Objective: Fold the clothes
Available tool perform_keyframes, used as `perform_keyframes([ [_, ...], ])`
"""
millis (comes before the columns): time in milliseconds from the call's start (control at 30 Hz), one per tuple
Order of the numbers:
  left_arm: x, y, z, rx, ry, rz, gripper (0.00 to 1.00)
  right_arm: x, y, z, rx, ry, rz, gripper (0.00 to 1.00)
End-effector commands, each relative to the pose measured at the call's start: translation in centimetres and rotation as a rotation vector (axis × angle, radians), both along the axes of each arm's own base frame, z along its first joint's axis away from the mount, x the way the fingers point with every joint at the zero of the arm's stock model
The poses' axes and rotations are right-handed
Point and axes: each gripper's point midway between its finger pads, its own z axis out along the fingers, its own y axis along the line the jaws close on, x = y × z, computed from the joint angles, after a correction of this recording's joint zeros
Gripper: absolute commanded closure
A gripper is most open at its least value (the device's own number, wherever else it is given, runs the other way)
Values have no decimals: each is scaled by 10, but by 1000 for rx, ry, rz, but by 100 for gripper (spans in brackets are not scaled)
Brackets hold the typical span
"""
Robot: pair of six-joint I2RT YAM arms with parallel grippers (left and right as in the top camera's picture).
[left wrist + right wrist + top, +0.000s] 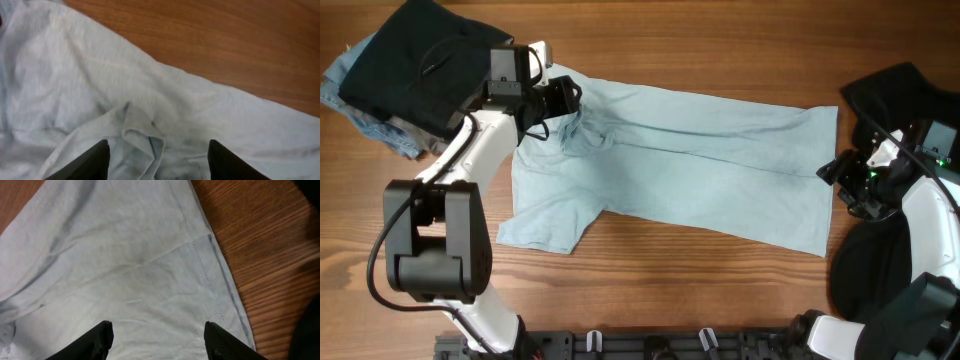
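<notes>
The left gripper (157, 146) sits closest to the lens. Its two dark fingers (95, 161) are spread wide with nothing between them, just over a bunched fold at the collar end of the T-shirt (700, 160); whether they touch the cloth I cannot tell. The pale blue-grey shirt lies stretched out on the wooden table (720, 310), with one short sleeve jutting from its long side. Over the shirt's stitched hem hangs the right gripper (158, 327), its fingers likewise parted and empty. Beyond the shirt's collar end a black garment (410, 60) is heaped on blue cloth (345, 90). Beyond the hem lies more black cloth (885, 90).
</notes>
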Motion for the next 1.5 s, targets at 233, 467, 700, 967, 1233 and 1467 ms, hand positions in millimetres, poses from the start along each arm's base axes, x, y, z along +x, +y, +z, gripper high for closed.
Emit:
perform_keyframes([
  [233, -74, 10, -45, 98, 332, -80, 44, 4, 0, 9, -4, -31, 16, 37],
  [467, -72, 10, -68, 115, 360, -80, 60, 3, 1, 9, 2, -28, 17, 37],
  [700, -74, -6, -67, 52, 368, -121, 96, 3, 1, 9, 2, -28, 17, 37],
  [967, -61, -19, -4, -12, 248, -149, 96, 5, 0, 10, -3, -36, 19, 37],
  [1233, -35, -65, 10, -52, 101, -212, 94, 6, -1, 10, -7, -42, 18, 37],
  [1467, -25, -68, -12, 95, 76, -172, 36, 6, -1, 10, -5, -41, 19, 37],
])
